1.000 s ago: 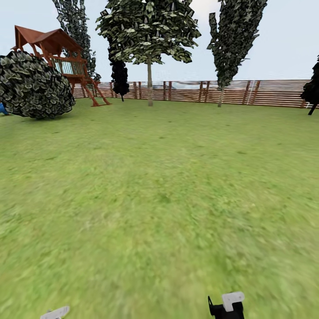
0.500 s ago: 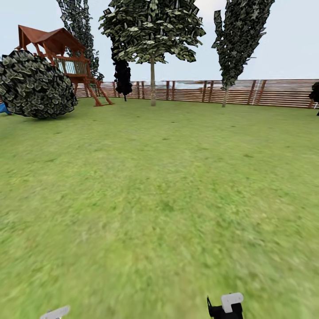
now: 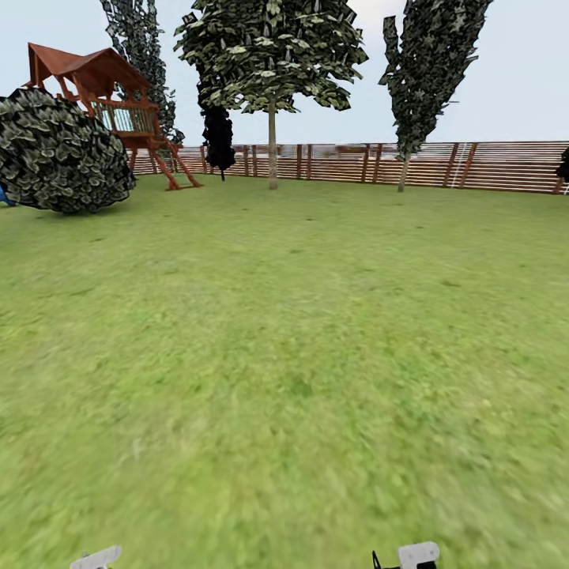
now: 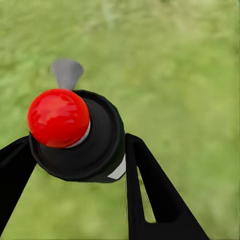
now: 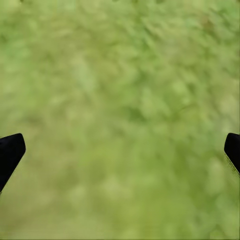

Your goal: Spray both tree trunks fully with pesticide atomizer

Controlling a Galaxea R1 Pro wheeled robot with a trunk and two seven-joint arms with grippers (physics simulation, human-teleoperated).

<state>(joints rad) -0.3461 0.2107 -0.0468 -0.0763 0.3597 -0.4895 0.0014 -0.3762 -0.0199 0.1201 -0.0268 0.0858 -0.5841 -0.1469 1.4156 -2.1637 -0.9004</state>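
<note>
- Rolling across the lawn (image 3: 284, 356) w/ the pesticide atomizer (image 4: 80, 135) already in the left gripper (image 4: 75, 165); whole head view has shifted a bit since 1 s ago, so camera/base moved, not the garden's things.
- Change: broad-crowned tree (image 3: 272, 55) and narrow tree (image 3: 431, 63) sit slightly further right and higher in the head view than before; white arm bits at the picture's bottom edge sit lower. Means approx. a slight turn plus approach – robot is on its way, no spraying yet, no white specks in view.
- Tree trunk (image 3: 272, 146) is thin at this range, pale grey-tan, bare low down, standing just before the slat fence (image 3: 442, 166); second trunk (image 3: 403, 170) likewise near the fence. Both well apart from the robot.
- Atomizer: dark round body, glossy red ball top, grey nozzle sticking out, sliver of white label at the side. Left wrist view shows black fingers (image 4: 150, 200) pressed against both sides – clamped on it, above grass.
- Right gripper (image 5: 120, 150): fingertips spread wide at the view's edges, nothing between, grass beyond.
- Other stuff: red-brown playhouse (image 3: 103, 95) and round dark bush (image 3: 59, 150) toward the lawn's far left corner.
</note>
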